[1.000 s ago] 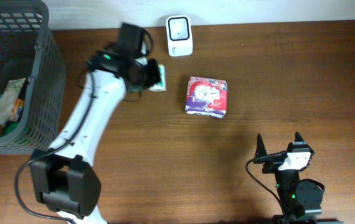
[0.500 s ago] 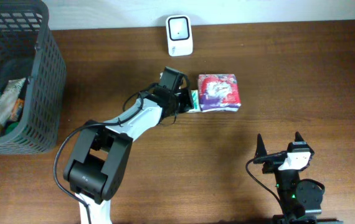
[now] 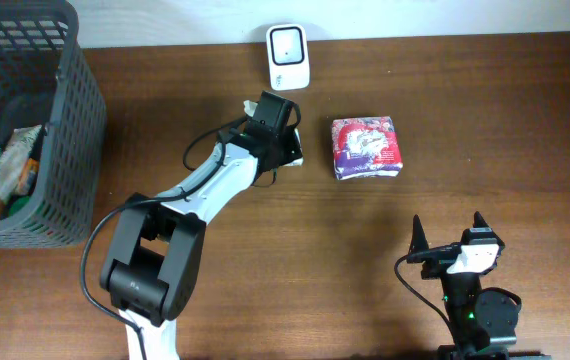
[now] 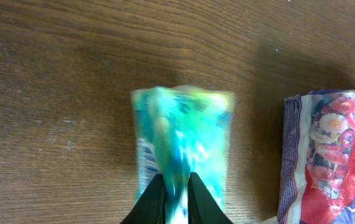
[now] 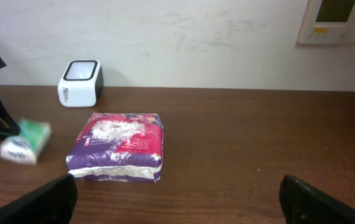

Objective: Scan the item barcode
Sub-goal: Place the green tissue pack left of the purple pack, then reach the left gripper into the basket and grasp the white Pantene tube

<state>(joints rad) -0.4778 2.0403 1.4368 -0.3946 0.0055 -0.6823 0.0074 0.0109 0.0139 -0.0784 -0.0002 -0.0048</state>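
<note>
- The left gripper (image 4: 176, 180) has its jaws nearly together, with the near end of the packet (image 4: 184, 137) between them. The packet is smeared in the wrist view, so I cannot tell whether it is gripped or hanging loose.
- The packet sits at the left gripper's tip, between the scanner (image 3: 288, 57) and the pack (image 3: 367, 147). It is low over the table (image 3: 525, 100), and I can't say whether it touches.
- Its long axis runs straight out from the fingers, in line with them.
- From the overhead, the scanner is near the gripper, toward the wall side, with its window facing up. I judge the barcode side has to go over that window, and I can't see which face carries the code.
- The left arm is by far the nearer one. The right gripper (image 3: 448, 232) is parked wide open and empty at my edge of the table, well apart from everything.
- Bare wood lies between packet and scanner, so that path looks free.
- The pack is just beside the packet on the right, with a small gap. I'd avoid swinging that way.
- The basket (image 3: 65, 150) is far off left. The wall is close behind the scanner, so there's little room to overshoot.
</note>
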